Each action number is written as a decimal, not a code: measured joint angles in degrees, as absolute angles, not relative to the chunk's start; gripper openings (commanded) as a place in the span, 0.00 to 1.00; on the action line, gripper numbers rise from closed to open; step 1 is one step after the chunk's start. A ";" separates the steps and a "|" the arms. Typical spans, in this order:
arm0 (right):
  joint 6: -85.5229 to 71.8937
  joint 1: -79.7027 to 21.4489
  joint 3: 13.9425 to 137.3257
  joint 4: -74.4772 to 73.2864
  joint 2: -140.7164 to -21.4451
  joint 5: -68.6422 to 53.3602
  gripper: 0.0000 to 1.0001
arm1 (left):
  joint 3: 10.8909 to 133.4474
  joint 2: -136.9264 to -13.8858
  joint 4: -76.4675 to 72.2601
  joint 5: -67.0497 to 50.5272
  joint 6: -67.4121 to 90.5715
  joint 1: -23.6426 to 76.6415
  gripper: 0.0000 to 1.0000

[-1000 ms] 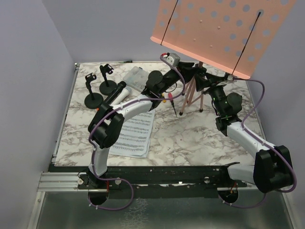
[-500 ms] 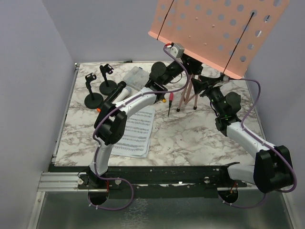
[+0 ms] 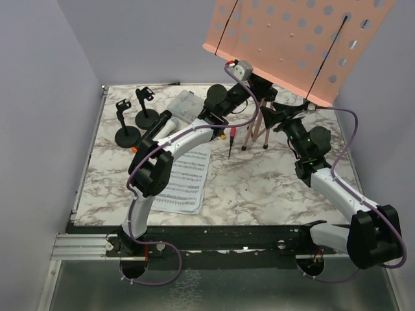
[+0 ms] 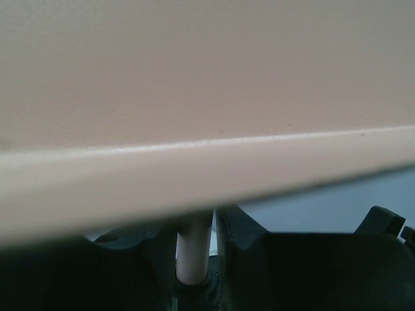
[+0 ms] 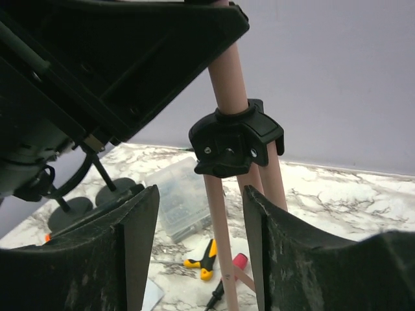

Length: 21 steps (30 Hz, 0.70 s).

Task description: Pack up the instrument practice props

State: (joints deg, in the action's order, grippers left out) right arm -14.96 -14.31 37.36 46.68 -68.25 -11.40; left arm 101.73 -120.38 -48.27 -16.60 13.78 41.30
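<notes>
The pink tripod [image 3: 257, 131] stands toward the far right of the marbled table [image 3: 259, 188], its feet on the top. Its perforated desk [image 3: 292, 39] is tilted high above the legs, and from the left wrist its underside fills most of the view. The left gripper [image 4: 194, 240] is right under that desk, and its fingers look pressed against the pole [image 5: 227, 71] from both sides, pinching it. The right gripper [image 5: 200, 201] is lower on the tripod, below the black collar [image 5: 233, 139] where the legs branch off. Its fingers [image 5: 136, 246] are spread wide on either side of the legs. One leg runs down the gap between them without touching, and I cannot tell if the right-hand finger meets another leg. A red screwdriver [image 3: 231, 138] lies just left of the tripod's feet, and a yellow one [image 5: 203, 256] shows beyond the legs in the right wrist view. A clear plastic box [image 3: 185, 105] sits farther left of the tripod, toward the back. Two microphones [image 3: 159, 124] lie side by side left of the box, partly under the left arm. A black mic holder [image 3: 127, 134] and a second holder [image 3: 147, 119] stand upright well to the tripod's left. The sheet music [image 3: 185, 181] lies flat to the tripod's near left.
</notes>
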 measured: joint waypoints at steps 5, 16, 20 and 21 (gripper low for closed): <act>-22.09 -14.31 37.36 46.83 -67.13 -9.65 0.57 | 101.08 -119.92 -48.23 -14.74 12.73 42.06 0.00; -28.71 -14.31 38.06 45.21 -67.09 -1.17 0.30 | 99.04 -118.06 -47.18 -13.39 12.78 44.23 0.00; -24.01 -14.70 38.06 44.10 -66.74 -1.15 0.28 | 97.93 -116.97 -46.76 -12.56 13.26 44.27 0.00; -22.39 -14.79 38.06 43.83 -66.37 -1.30 0.28 | 97.78 -116.71 -46.46 -12.56 13.45 44.29 0.00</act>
State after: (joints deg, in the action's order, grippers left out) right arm -22.39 -14.79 38.06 43.83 -66.37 -1.30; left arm 97.78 -116.71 -46.46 -12.56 13.45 44.29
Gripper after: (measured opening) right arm 0.289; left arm 0.264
